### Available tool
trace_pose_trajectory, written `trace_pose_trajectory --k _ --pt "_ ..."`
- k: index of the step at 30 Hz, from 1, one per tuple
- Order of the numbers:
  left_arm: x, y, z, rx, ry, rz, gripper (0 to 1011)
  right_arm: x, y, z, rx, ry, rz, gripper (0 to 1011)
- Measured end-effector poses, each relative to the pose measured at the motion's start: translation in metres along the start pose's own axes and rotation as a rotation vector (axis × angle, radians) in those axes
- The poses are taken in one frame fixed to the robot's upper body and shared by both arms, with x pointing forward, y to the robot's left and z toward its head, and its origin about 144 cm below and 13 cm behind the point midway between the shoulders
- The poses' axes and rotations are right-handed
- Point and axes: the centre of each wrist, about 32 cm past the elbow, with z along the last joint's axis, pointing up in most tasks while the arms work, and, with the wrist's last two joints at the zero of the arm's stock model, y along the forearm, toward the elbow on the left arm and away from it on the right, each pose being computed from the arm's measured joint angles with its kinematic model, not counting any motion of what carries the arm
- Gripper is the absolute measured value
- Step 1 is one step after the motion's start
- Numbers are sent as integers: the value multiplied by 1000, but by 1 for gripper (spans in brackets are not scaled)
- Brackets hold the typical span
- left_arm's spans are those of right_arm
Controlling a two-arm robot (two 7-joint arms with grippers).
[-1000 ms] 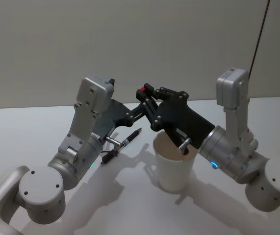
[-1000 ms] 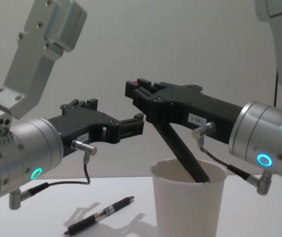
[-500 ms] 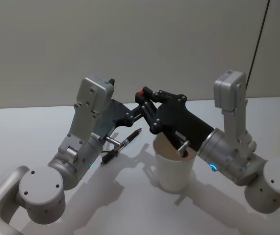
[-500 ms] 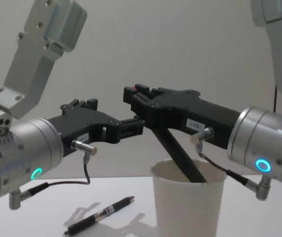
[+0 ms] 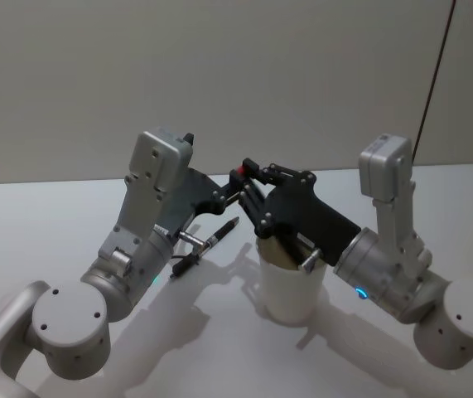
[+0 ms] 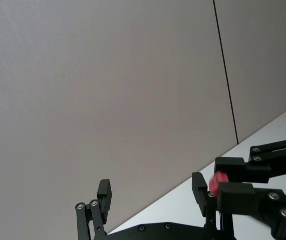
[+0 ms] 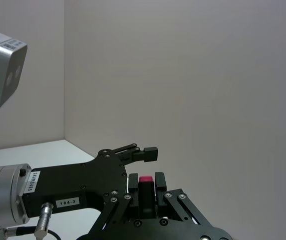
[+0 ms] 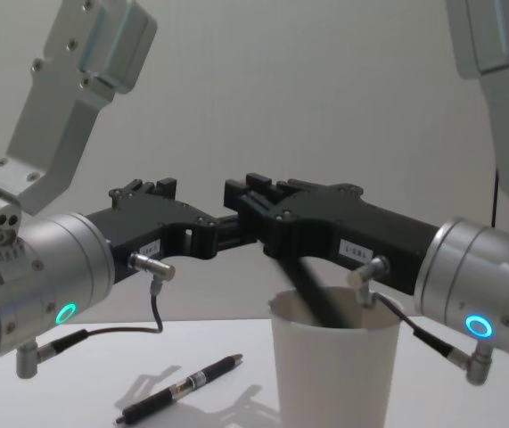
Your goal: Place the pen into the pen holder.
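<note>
My right gripper (image 5: pixel 245 177) is shut on a dark pen (image 8: pixel 313 292) with a red end (image 7: pixel 145 179). The pen slants down into the pen holder (image 5: pixel 289 288), a white paper cup (image 8: pixel 330 379), with its lower part hidden inside. The right gripper (image 8: pixel 242 192) sits just above and behind the cup's rim. My left gripper (image 6: pixel 152 192) is open and holds nothing. It hangs in the air (image 5: pixel 224 196) close beside the right gripper's tip. A second black pen (image 5: pixel 206 245) lies flat on the table to the left of the cup (image 8: pixel 180 387).
The white table (image 5: pixel 45 224) runs back to a plain grey wall. A thin dark cable (image 5: pixel 435 66) hangs at the back right. Both arms' elbows crowd the space on either side of the cup.
My right gripper has sunk lower and the held pen has gone deeper into the cup. The left arm and the pen on the table have not moved.
</note>
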Motion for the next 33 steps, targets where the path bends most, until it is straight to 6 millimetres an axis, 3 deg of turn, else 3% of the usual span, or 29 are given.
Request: trace_pose_trajectory --k 11,20,25,29,33 --pt "0 0 0 0 0 0 999 0 -1 -3 -4 0 2 465" --pt "0 0 0 0 0 0 1001 0 -2 -3 -3 -3 3 764" --pt "0 0 0 0 0 0 1001 7 -6 8 16 -23 2 927" --pt "0 0 0 0 0 0 1000 17 -13 21 37 -42 -8 1001" --pt "0 0 0 0 0 0 1001 28 -25 34 57 -57 -31 1001"
